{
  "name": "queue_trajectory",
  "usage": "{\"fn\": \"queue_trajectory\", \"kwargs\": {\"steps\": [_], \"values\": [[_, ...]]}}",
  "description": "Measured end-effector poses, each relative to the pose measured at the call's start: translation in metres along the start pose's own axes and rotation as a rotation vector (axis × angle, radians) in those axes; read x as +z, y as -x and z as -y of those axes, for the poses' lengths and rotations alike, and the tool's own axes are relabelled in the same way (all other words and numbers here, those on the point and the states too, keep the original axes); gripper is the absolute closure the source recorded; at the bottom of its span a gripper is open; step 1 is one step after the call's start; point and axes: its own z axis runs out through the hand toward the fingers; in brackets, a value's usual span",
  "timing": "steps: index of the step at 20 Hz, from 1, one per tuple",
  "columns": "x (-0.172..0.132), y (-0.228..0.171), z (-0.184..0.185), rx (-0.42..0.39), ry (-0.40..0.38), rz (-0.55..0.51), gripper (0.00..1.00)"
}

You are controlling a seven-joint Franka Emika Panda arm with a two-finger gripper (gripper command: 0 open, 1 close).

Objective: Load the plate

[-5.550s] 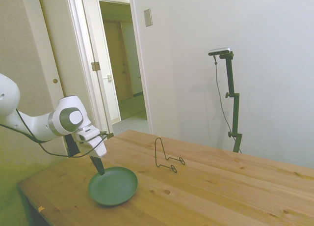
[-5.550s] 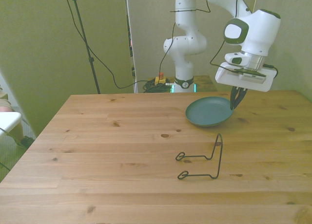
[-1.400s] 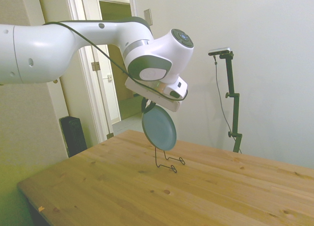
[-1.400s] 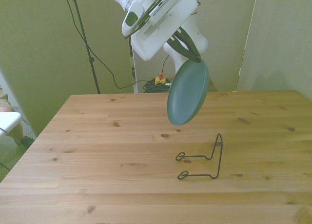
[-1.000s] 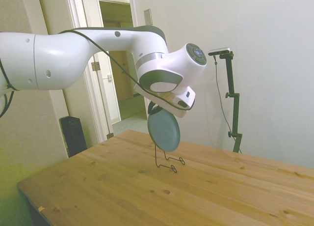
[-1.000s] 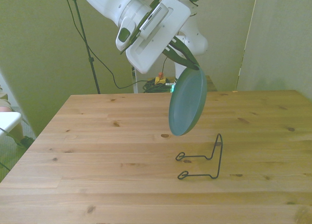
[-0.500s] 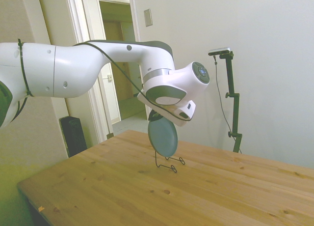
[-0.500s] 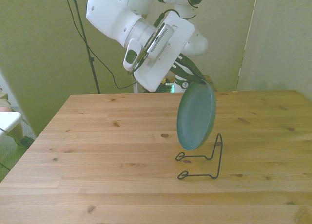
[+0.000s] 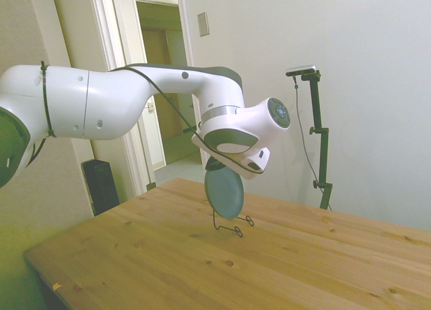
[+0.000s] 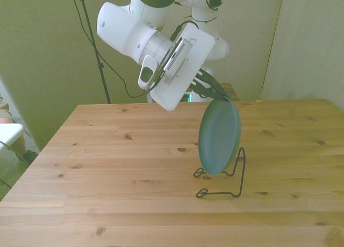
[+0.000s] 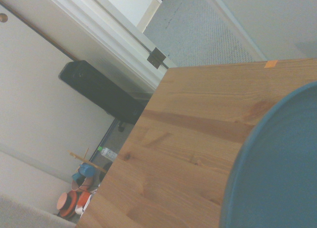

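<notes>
Pincer [image 10: 219, 95] of the white arm is clamped on the top edge of the round, shallow, matte sage-green plate [image 10: 219, 137], its dark fingers closed on the rim, so the plate hangs straight below it, standing nearly on edge and leaning a little. In the front view the plate's lower edge sits in front of the thin black wire stand [image 10: 231, 183], low against its upright loop and above its two base prongs; whether the edge touches the wire cannot be told. In the side view the plate [image 9: 224, 193] hangs under the white wrist, directly over the stand [image 9: 234, 225] on the pale wooden tabletop [image 9: 168, 256]. The plate is plain and unmarked, evenly dull green-blue, with a low raised rim running round a flat middle. In the wrist view a curved part of the plate [image 11: 282, 173] fills one corner, with the wooden tabletop [image 11: 183, 143] behind it.
</notes>
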Motion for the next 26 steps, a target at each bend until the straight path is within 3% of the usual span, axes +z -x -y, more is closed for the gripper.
{"fn": "queue_trajectory", "kwargs": {"steps": [26], "values": [[0.029,-0.013,-0.022,0.011,-0.026,-0.015,1.0]]}}
